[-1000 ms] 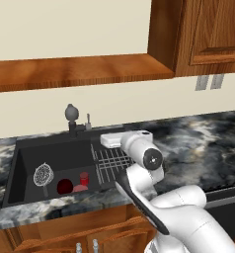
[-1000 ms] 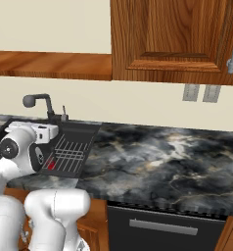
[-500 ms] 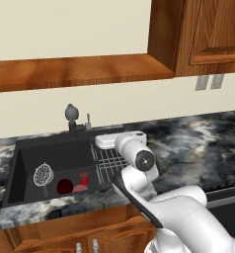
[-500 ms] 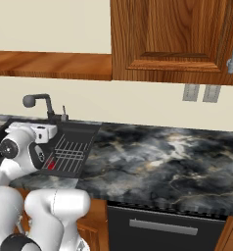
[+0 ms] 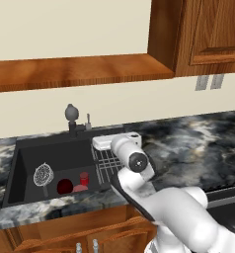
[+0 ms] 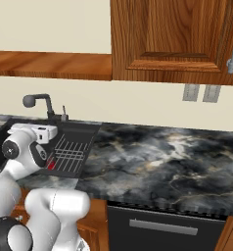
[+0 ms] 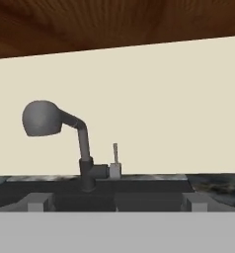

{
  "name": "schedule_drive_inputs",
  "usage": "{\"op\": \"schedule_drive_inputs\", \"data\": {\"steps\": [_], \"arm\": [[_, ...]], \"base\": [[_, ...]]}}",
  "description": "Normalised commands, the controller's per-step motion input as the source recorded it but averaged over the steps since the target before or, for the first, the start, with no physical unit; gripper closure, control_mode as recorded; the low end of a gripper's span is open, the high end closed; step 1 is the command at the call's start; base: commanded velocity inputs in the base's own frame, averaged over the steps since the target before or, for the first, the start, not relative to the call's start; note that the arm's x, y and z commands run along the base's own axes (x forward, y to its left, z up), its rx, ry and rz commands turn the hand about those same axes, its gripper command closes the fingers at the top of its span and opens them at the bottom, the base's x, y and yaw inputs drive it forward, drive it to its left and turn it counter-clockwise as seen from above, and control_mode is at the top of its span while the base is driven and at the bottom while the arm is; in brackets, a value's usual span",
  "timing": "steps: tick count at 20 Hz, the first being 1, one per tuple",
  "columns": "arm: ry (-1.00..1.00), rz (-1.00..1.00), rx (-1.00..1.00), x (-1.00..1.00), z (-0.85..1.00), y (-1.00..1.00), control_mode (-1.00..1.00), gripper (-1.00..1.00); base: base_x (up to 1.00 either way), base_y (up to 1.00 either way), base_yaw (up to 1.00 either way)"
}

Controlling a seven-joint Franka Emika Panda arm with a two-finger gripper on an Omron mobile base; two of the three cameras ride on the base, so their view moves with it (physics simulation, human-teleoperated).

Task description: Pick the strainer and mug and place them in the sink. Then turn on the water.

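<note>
Since the strainer [image 5: 43, 174] and the mug [image 5: 64, 186] both lie in the sink [image 5: 50, 153], the job left looks like turning on the water. No blue stream comes from the faucet [image 7: 65, 136], so the water seems to be off.

The strainer sits near the left wall of the sink, and the mug is just beside it on the floor of the sink. A small brighter red thing [image 5: 83, 178] stands next to the mug, close to the wire rack [image 5: 107, 163].

The gripper [image 7: 115, 207] looks straight at the faucet from the hand view, and its two fingertips [image 7: 38, 202] stand wide apart with nothing between them. In the left base view the hand [image 5: 112, 143] hangs over the back of the wire rack, near the faucet but not touching it.

To do this step well, the hand should go forward slowly to the thin little lever [image 7: 115, 157] that stands up just beside the faucet base. It should push the lever gently to one side and not bump the big spout head.

Some things are hard to see. From the right base view the arm covers most of the sink, so the strainer and mug are hidden there. Which way the lever must turn I cannot tell. The fingertips are cut off low in the hand view.
</note>
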Motion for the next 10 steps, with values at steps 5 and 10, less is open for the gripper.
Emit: {"op": "schedule_drive_inputs", "data": {"steps": [5,10], "arm": [[-0.02,0.00,0.00,0.27,-0.30,-0.20,-1.00,-1.00],[-0.01,0.00,0.00,0.27,-0.30,-0.15,-1.00,-1.00]], "base": [[0.00,0.00,0.00],[0.00,0.00,0.00]]}}
